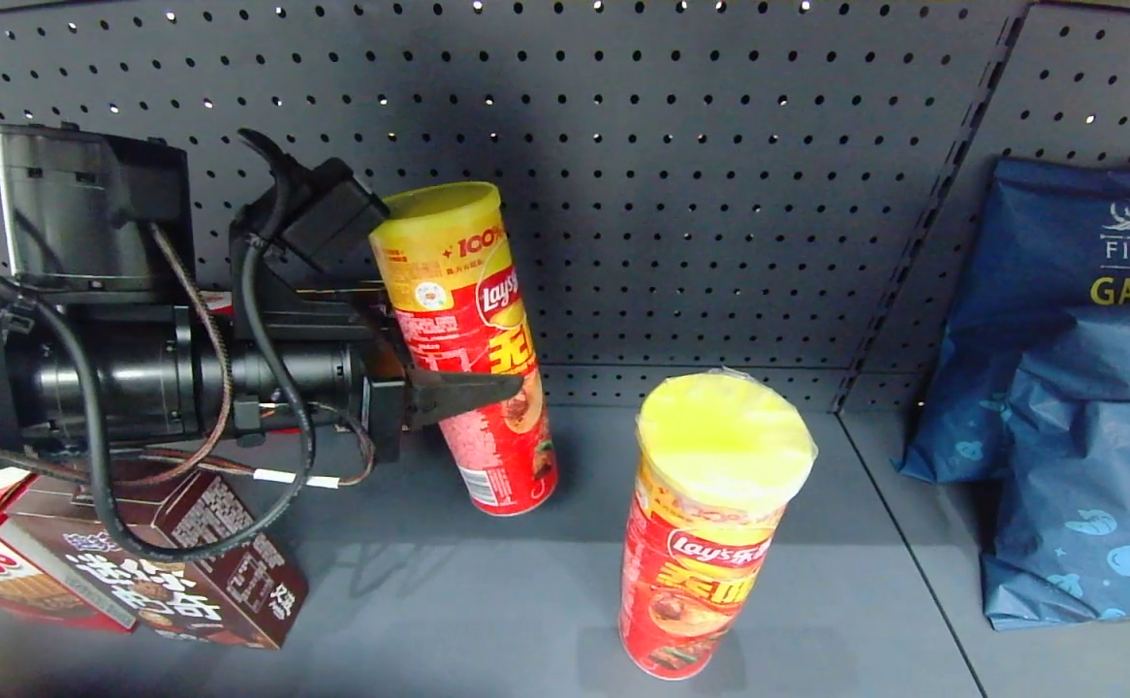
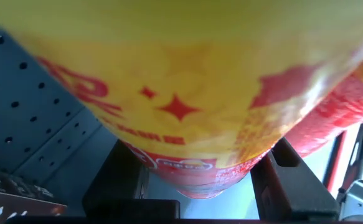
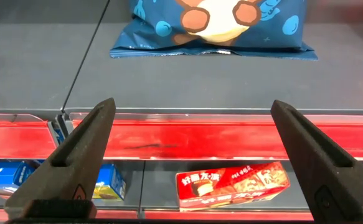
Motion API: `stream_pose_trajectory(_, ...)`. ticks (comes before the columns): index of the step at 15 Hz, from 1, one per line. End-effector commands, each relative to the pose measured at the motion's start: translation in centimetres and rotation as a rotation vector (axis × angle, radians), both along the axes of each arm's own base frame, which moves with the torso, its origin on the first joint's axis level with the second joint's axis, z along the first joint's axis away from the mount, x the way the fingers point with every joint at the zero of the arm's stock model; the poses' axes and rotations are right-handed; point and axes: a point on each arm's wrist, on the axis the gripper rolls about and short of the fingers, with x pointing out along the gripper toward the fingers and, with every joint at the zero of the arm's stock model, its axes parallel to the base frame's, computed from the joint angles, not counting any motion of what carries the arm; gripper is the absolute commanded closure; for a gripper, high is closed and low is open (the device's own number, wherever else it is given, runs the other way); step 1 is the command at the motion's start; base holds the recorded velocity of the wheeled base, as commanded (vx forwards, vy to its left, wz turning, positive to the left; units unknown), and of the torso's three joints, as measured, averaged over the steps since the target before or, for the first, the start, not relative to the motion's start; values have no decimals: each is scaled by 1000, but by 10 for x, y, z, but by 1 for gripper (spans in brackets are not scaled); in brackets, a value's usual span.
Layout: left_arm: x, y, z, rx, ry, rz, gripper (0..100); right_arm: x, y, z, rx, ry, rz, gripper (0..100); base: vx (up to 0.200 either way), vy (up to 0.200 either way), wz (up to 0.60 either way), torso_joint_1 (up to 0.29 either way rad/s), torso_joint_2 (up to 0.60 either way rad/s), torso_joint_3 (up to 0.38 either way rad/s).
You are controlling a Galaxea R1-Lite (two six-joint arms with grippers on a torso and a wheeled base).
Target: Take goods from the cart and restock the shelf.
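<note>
My left gripper (image 1: 502, 376) is shut on a red and yellow chip can (image 1: 454, 281), gripping it about mid-height. The can leans with its yellow lid toward the pegboard, and its base is at or just above the grey shelf floor (image 1: 449, 601). In the left wrist view the can (image 2: 187, 74) sits between the black fingers (image 2: 116, 183). A second, matching can (image 1: 710, 523) stands upright nearer the shelf's front, to the right of the held one. My right gripper (image 3: 193, 165) is open and holds nothing, in front of a shelf's red edge strip (image 3: 187, 140).
Blue snack bags (image 1: 1069, 407) lean at the right past a shelf seam. Brown and red boxes (image 1: 187, 572) lie at the front left under my left arm. A blue bag (image 3: 212, 25) lies on the shelf above the strip, and a red box (image 3: 231, 183) sits on the shelf below.
</note>
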Motion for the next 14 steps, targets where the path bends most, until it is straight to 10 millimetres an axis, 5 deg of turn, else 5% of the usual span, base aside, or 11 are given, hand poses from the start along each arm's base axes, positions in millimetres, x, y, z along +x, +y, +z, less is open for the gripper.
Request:
stream_pose_trajectory(1,6,1,-5,12,10,9,100,0,0,0,0,3,0,0,0,0,0,0,0,0)
stream_pose_trajectory(8,23,-4,-14,113,-94,-25,100,0,0,0,0,3,0,0,0,0,0,0,0,0)
stream_pose_trajectory(14,36,-32,-17,111,-100,-93,100,0,0,0,0,1,0,0,0,0,0,0,0,0)
